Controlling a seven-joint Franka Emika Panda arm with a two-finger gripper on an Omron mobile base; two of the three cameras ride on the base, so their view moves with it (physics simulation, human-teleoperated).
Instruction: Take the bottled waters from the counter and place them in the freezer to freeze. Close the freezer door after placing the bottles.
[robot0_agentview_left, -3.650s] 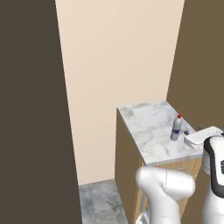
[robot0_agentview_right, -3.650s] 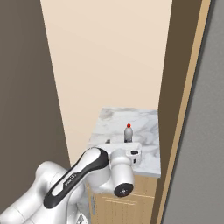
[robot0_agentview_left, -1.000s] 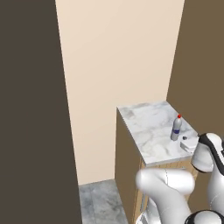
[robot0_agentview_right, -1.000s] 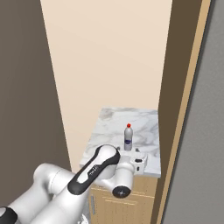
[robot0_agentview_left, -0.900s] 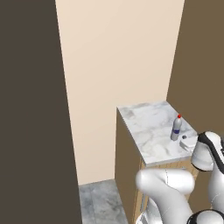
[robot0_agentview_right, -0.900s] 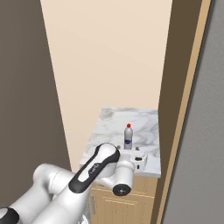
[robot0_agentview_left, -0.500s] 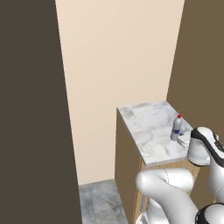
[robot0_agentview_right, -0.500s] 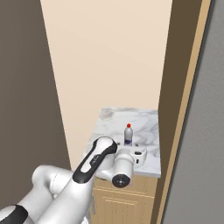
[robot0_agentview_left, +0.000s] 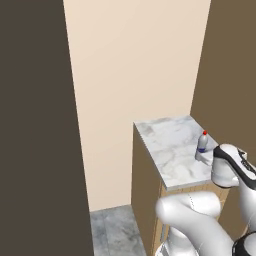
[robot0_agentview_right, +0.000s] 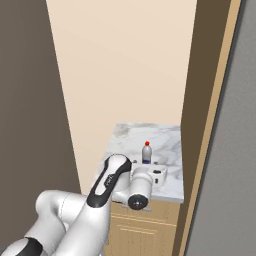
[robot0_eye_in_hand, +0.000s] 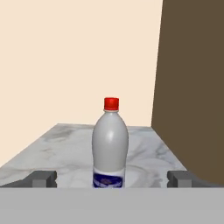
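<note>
Marble counter (robot0_eye_in_hand: 65, 144) bears one red-capped bottle (robot0_eye_in_hand: 110, 144) (upright) between wide-apart jaws, brown panel (robot0_eye_in_hand: 192, 87) beside.

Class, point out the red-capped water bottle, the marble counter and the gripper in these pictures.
Red-capped water bottle (robot0_eye_in_hand: 110, 144), hand view, on its pale body.
Marble counter (robot0_agentview_left: 165, 145), left base view, on the bare top.
Gripper (robot0_eye_in_hand: 112, 178), hand view, midway between its open fingertips.

Cream back wall (robot0_agentview_left: 135, 60), dk brown panels (robot0_agentview_left: 30, 125) both sides, grey marble floor (robot0_agentview_left: 117, 232), light wood cabinet front (robot0_agentview_right: 142, 235).
</note>
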